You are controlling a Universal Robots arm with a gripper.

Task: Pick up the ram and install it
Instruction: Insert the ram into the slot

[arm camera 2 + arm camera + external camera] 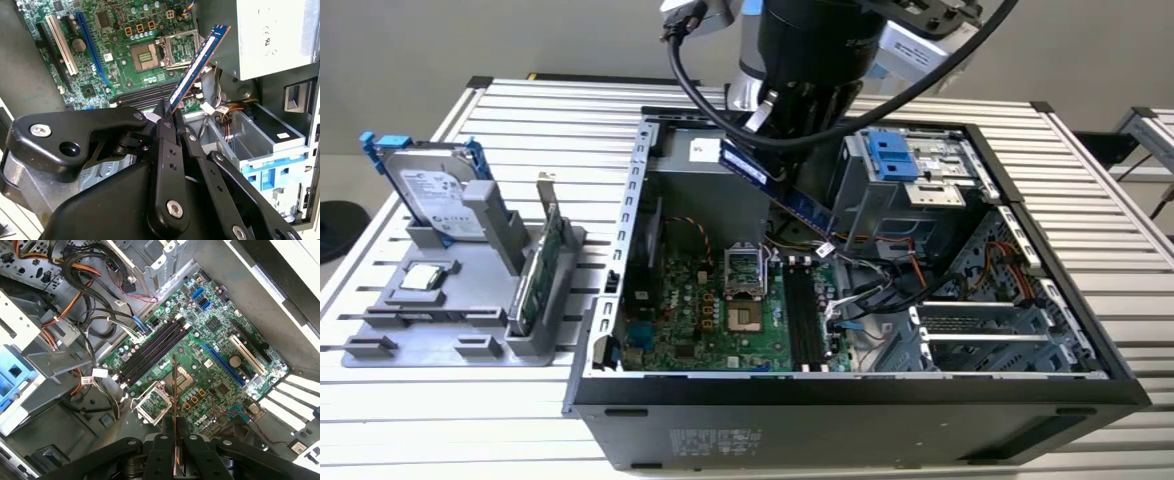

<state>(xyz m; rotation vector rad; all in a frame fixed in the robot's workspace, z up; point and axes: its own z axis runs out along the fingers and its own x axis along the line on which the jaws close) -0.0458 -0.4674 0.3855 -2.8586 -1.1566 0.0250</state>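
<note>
My gripper [170, 120] is shut on the ram [199, 62], a long blue stick with black chips and a white label. In the exterior view the ram [781, 190] slants down from the gripper [767, 135] above the open computer case [854, 385]. The first wrist view sees the ram [175, 395] edge-on between the fingers, over the green motherboard [200, 355]. Several dark memory slots [150, 352] lie on the board, a little away from the stick's lower end. In the exterior view the slots [803, 315] sit below the ram.
A grey holder [454, 310] at the exterior view's left carries a silver hard drive with blue rails [434, 190] and a green card with a metal bracket [540, 260]. Inside the case are a blue-fronted drive cage [907, 165], loose cables [881, 275] and the open processor socket [744, 270].
</note>
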